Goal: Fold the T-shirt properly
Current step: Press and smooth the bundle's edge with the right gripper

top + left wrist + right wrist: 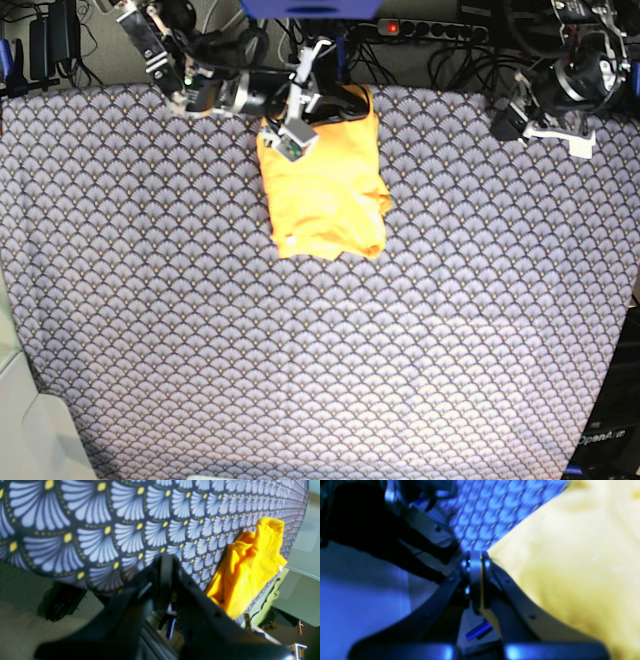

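The yellow-orange T-shirt (325,190) lies bunched in a rough rectangle at the back middle of the table. My right gripper (347,102) sits at the shirt's far edge. In the right wrist view its fingers (475,563) are pressed together, with a sliver of yellow cloth running between them and the shirt (570,567) spreading to the right. My left gripper (510,118) hovers at the back right, well away from the shirt. In the left wrist view it (166,560) is shut and holds nothing, and the shirt (247,565) with its small white tag (281,568) lies off to the right.
A blue-grey scallop-patterned cloth (200,300) covers the whole table. Cables and a power strip (430,28) run along the back edge. A pale bin or piece of furniture shows past the table's front left edge.
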Controlling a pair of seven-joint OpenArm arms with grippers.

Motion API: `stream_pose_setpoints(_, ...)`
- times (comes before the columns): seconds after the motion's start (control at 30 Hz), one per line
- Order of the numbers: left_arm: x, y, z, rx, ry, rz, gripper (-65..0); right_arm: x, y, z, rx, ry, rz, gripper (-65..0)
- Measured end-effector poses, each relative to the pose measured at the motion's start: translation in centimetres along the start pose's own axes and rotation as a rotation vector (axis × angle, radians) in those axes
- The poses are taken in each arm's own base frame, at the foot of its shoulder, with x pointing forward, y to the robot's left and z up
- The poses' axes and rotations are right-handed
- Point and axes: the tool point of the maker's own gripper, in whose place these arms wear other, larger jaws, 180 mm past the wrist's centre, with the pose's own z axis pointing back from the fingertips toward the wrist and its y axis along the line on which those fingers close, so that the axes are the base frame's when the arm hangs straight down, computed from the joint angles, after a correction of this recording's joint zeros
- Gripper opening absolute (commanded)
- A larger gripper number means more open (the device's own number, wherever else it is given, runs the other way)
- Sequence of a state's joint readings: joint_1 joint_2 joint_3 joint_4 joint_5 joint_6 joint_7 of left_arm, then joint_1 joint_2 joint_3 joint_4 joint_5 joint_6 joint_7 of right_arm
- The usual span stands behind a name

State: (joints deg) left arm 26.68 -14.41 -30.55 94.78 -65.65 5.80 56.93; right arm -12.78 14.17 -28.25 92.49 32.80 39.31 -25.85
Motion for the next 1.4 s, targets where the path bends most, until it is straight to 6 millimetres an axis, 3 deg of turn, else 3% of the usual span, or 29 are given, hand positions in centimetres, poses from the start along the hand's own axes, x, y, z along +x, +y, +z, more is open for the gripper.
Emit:
stream_pose_setpoints(0.13,0.0,0.0,0.0,-0.001,-0.001,0.0,-65.0,-0.5,-0.6,-0.1,-0.011,-0.027,-0.039,-65.0)
stream_pose_setpoints(0.3,0.0,0.0,0.0,0.0,0.0,0.0,-65.0,-3.0,-2.2,-0.2,-0.038,-0.041,-0.138,-65.0)
stream_pose_setpoints(0.47,0.0,0.0,0.0,0.0,0.001,0.0,-65.0,-3.2,-3.0,-0.2,-0.038,-0.051,-0.157,-65.0)
stream_pose_setpoints(0.67,0.0,0.0,0.0,0.001,0.0,-0.001,-65.0,-1.8,-1.2,1.4,-0.038,0.005,-0.023,-65.0)
stream_pose_setpoints(0.8,-0.1,0.0,0.0,-0.001,0.001,0.002,-65.0,1.7,0.3,1.5,0.005,0.023,0.113,-65.0)
stream_pose_setpoints(1.1,-0.3,0.2,0.0,0.006,0.007,0.002,-65.0,6.5,-7.1,1.1,-0.102,0.131,0.262,-65.0)
stream_pose_setpoints(1.23,-0.3,0.4,0.1,0.011,0.006,0.0,-65.0,6.6,-11.4,1.3,-0.166,0.175,0.223,-65.0)
stream_pose_setpoints(1.4,-0.7,0.7,0.2,0.019,0.014,0.004,-65.0,6.6,-15.2,1.2,-0.208,0.163,0.148,-65.0)
